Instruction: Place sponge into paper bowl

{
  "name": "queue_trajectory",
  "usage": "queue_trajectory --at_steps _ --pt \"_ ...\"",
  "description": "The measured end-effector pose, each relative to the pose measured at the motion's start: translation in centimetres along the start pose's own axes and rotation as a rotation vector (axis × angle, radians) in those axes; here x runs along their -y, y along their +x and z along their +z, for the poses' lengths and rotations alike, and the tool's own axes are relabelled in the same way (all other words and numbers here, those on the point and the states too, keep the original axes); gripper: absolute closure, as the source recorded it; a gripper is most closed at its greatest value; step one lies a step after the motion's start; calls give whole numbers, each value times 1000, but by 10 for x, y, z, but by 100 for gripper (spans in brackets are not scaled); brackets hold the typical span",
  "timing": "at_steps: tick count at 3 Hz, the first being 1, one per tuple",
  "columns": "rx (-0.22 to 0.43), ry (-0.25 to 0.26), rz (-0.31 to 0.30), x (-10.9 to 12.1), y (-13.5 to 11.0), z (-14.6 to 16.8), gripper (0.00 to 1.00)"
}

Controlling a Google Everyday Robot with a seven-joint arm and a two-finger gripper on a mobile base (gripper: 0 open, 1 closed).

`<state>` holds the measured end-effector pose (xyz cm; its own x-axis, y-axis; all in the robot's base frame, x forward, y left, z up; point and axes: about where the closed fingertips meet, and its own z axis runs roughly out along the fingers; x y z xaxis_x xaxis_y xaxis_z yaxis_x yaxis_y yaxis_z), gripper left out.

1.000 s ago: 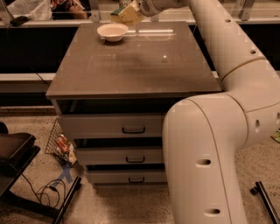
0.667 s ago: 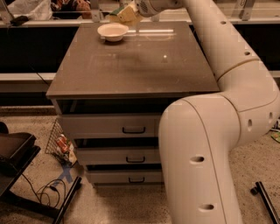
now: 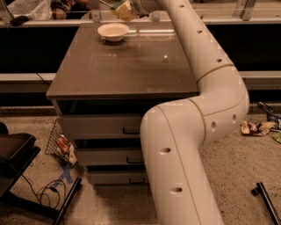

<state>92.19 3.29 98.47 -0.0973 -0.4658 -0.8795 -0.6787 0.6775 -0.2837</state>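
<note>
Our gripper (image 3: 126, 7) is clamping the sponge (image 3: 123, 11) above the table (image 3: 123, 66). We are holding it near the paper bowl (image 3: 113, 31).

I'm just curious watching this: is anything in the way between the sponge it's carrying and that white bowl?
Nothing visible is in the way. The gripper holds the sponge in the air, just above and slightly right of the paper bowl. Only open air lies between them, and nothing shows inside the bowl, which sits on the table.
</note>
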Motion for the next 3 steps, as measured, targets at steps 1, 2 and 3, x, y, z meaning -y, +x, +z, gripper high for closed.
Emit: queue_trajectory --at_steps 1,2,3 --pt "-16 60 -2 3 2 24 100" --pt "-16 60 -2 3 2 24 100" --pt "25 52 25 -3 2 43 100"
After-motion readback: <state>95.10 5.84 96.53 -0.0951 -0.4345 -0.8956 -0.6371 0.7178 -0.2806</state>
